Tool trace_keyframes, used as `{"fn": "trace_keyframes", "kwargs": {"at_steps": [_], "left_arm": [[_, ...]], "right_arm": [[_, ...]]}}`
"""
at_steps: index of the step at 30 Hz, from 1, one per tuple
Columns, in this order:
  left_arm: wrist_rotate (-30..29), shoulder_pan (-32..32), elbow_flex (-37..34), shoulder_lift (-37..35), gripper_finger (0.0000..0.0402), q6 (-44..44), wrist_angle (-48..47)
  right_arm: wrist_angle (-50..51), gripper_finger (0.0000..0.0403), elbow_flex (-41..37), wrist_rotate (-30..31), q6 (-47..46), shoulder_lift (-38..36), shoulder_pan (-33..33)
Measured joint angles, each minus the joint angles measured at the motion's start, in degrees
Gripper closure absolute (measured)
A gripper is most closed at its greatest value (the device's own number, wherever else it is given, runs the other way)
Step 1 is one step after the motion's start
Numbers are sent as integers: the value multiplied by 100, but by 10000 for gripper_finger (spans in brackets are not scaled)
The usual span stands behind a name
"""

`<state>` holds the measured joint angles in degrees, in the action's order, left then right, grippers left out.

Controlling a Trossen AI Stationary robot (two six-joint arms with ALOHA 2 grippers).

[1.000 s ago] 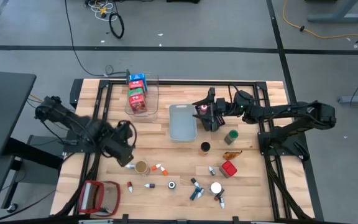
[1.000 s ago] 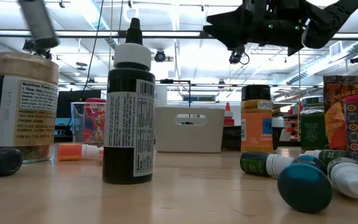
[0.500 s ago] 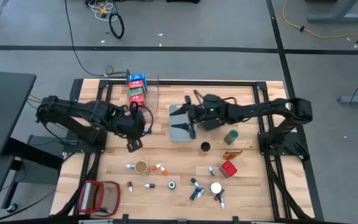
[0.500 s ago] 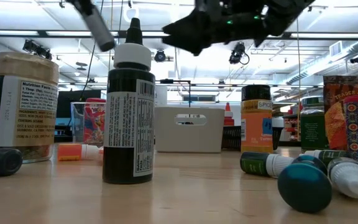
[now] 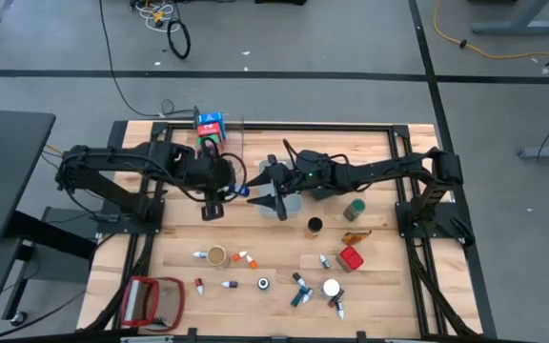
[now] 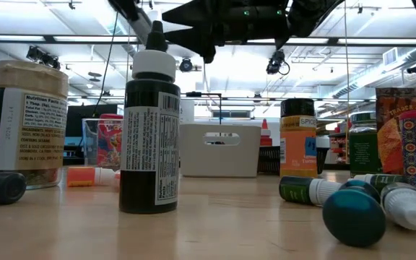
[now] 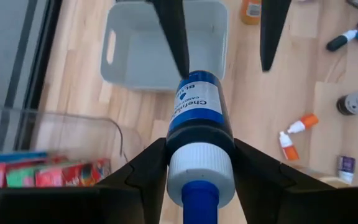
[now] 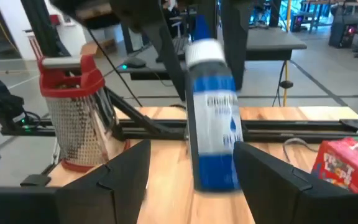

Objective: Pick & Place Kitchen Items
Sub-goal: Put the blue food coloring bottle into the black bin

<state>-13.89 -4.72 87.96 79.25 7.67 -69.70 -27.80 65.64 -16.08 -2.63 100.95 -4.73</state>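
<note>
Held aloft over the desk's far middle by the left gripper (image 7: 194,171): a blue bottle (image 7: 197,112), label partly reading "Chefma". Flanking it, unclosed, right gripper (image 8: 191,163). Beside the grey bin (image 7: 126,59).

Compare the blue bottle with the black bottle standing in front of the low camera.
The blue bottle is off the table, gripped by the left tool; the black bottle stands upright on it, untouched. The blue one's nozzle is blue, the black one's black. Both have a white collar and a printed label.
</note>
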Motion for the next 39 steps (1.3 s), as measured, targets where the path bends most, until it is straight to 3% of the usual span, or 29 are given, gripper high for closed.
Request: {"fn": "trace_keyframes", "kwargs": {"at_steps": [8, 14, 18, 22, 39], "left_arm": [[471, 184, -2, 281, 233, -952, 312], [462, 262, -17, 588, 237, -1740, 434], [479, 299, -9, 739, 234, -2192, 756], [442, 307, -15, 819, 232, -2625, 927], [245, 311, 4, 832, 231, -2831, 998]], "right_arm": [[24, 163, 5, 568, 111, 0, 4], [57, 163, 5, 104, 124, 0, 5], [146, 163, 5, 578, 63, 0, 17], [379, 163, 7, 569, 112, -11, 9], [957, 161, -4, 686, 221, -126, 0]]}}
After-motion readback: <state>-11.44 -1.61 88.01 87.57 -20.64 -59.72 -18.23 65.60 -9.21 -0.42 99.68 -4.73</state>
